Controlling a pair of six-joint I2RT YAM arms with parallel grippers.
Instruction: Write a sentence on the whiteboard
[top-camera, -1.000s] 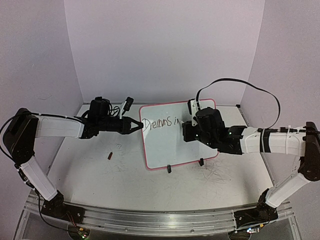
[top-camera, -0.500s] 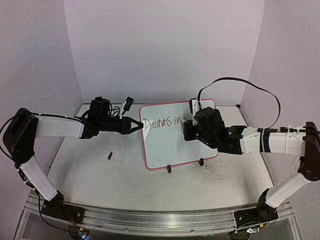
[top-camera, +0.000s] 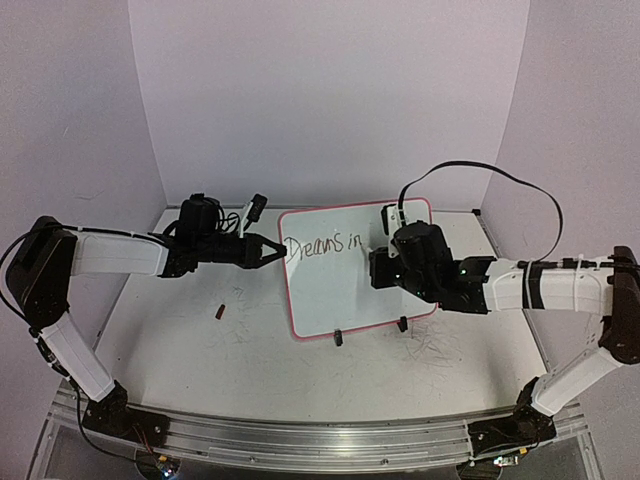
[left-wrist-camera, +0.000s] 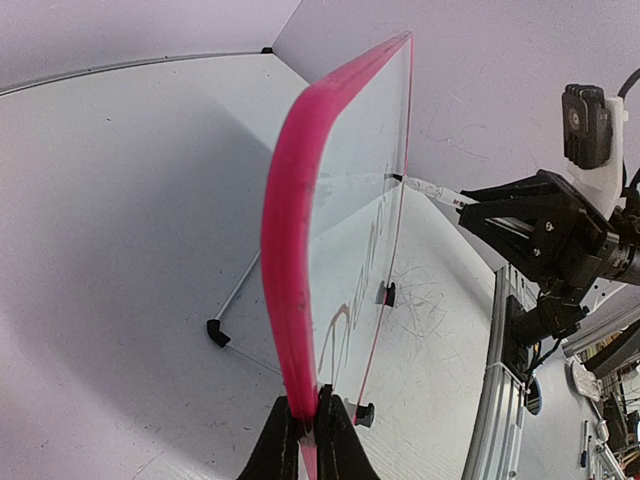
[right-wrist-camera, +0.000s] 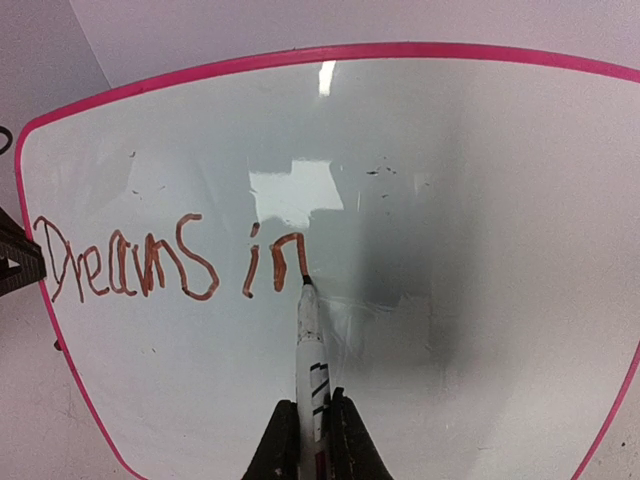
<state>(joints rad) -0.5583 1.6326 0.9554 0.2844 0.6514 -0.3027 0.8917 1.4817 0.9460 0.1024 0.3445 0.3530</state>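
The board (top-camera: 330, 295) stood propped on the table, tilted back, between the two arms. The left gripper (left-wrist-camera: 308, 425) was pinched shut on its pink left edge, steadying it. The right gripper (right-wrist-camera: 316, 425) was closed on a white marker (right-wrist-camera: 310, 340), which ran straight out from the jaws to the board, its black tip touching the glossy face at the foot of the last letter.

The sentence (right-wrist-camera: 170, 262) so far read "Dreams in", starting close to the left frame beside the left gripper and running level toward the right. As I judged it, the job was less than half done, with the second word not yet finished.

What mattered for the next stroke was direction. The line's long axis lay across the board from left to right, and all the bare white lay to the right of the tip, on the right arm's own side. So I reckoned the marker would have to travel rightward along that line, toward its own arm, while the left gripper braced the far edge against the push.
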